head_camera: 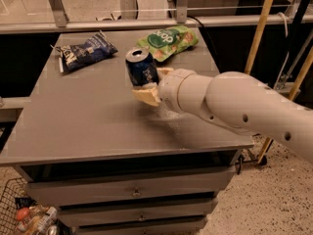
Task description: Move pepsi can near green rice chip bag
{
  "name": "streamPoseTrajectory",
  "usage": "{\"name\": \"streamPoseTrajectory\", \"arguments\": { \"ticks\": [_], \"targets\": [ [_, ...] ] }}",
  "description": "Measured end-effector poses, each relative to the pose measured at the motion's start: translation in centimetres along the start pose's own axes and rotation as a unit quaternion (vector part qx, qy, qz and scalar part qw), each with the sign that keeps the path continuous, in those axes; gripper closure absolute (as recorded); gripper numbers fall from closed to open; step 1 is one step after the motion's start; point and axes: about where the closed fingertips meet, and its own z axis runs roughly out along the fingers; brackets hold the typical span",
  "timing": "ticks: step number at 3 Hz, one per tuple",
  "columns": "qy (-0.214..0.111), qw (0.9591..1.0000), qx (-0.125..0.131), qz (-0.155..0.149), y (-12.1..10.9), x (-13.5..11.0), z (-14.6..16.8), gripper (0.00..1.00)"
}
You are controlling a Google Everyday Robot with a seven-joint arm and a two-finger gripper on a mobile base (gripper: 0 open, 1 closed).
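The pepsi can [141, 68] is dark blue with a silver top. My gripper [149, 83] is shut on the pepsi can and holds it upright above the middle of the grey table [83, 121]. The tan fingers [146, 95] clasp its lower part from the right. The green rice chip bag [168, 40] lies flat at the table's far right, just beyond and to the right of the can. My white arm reaches in from the right.
A dark blue snack bag [84, 51] lies at the table's far left. Drawers [132, 192] front the table below. A wire basket [27, 214] with items stands on the floor at lower left. Wooden poles [257, 31] lean at right.
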Motion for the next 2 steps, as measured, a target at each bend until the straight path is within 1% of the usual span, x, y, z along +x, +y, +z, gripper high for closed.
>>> {"name": "streamPoseTrajectory", "arguments": {
  "ticks": [1, 2],
  "targets": [
    [0.003, 0.998, 0.052, 0.036, -4.6, 1.2, -0.8, 1.0],
    [0.003, 0.993, 0.086, 0.081, -9.1, 2.5, -0.6, 1.0]
  ]
}}
